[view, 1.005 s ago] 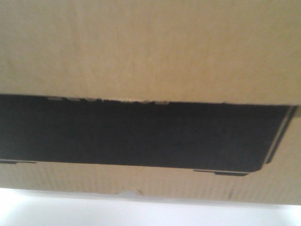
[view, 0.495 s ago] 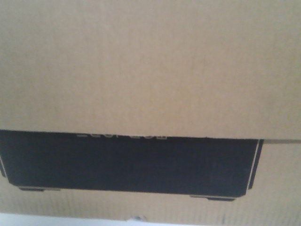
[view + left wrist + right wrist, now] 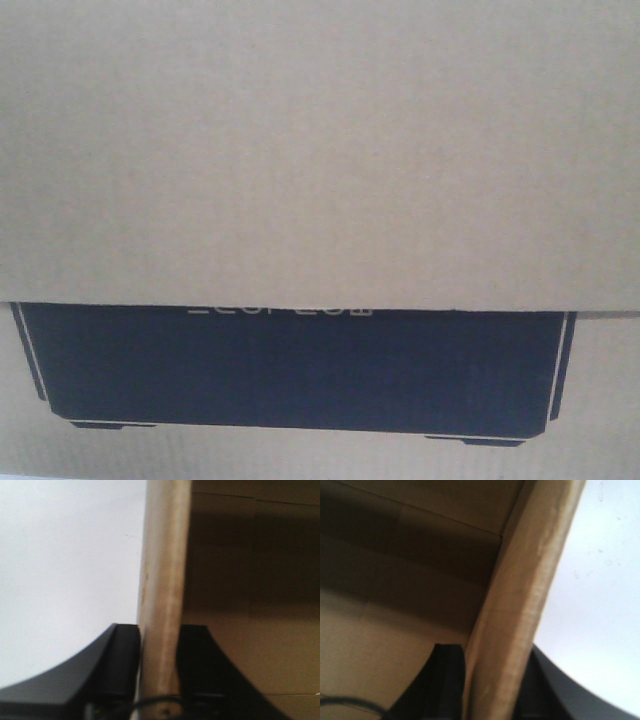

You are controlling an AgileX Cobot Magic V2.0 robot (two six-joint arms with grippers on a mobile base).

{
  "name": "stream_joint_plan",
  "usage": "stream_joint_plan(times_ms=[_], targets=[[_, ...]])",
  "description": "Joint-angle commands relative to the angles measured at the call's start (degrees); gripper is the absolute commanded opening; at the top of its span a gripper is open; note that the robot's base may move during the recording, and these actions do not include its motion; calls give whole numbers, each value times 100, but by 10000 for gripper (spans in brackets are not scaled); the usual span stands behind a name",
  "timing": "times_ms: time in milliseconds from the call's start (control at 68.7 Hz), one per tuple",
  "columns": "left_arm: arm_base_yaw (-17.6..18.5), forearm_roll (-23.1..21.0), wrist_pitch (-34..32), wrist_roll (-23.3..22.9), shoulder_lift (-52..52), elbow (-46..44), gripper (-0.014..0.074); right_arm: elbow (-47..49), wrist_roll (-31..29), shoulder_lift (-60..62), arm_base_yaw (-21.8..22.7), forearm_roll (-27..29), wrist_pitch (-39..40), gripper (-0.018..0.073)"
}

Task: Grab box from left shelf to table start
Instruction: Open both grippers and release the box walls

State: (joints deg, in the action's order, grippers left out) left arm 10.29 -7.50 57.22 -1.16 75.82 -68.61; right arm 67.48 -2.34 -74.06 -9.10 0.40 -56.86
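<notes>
The large tan corrugated cardboard box fills the whole front view, its flap edge running across above a big black printed panel with pale, unreadable lettering. Only a sliver of paler ground shows at the bottom left corner of that view, so the box appears low and close to the plain white table, which both wrist views show just outside the box walls. Whether the base actually touches the surface cannot be told. No shelf is visible.

The left gripper is clamped on one upright wall of the box, one black finger outside and the other inside the cavity, with the cardboard edge pinched between them. The right gripper grips the opposite wall the same way, its inner finger dark against the brown interior.

The step in hand looks like lowering the box onto the table. To do it well, both arms should descend together at the same rate so the box stays level and the thin walls do not bend or tear. The pinch should hold until the base sits flat, and only then should the fingers open and lift straight up, clear of the wall edges.
</notes>
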Motion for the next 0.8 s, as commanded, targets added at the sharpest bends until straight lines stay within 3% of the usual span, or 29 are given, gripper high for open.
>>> stream_joint_plan(times_ms=[0, 116, 553, 713, 786], targets=[[41, -390, -184, -62, -117, -185, 393, 210, -26, 163, 6, 52, 316, 477], [41, -416, -52, -62, -117, -198, 529, 210, 61, 163, 6, -7, 238, 638], [41, -245, 134, 81, -841, -671, 529, 522, 385, 708, 16, -518, -120, 626], [41, 112, 180, 116, -1580, -659, 434, 522, 385, 1308, 16, -518, -315, 598], [41, 293, 170, 116, -1988, -539, 350, 511, 385, 1618, 16, -518, -421, 525]])
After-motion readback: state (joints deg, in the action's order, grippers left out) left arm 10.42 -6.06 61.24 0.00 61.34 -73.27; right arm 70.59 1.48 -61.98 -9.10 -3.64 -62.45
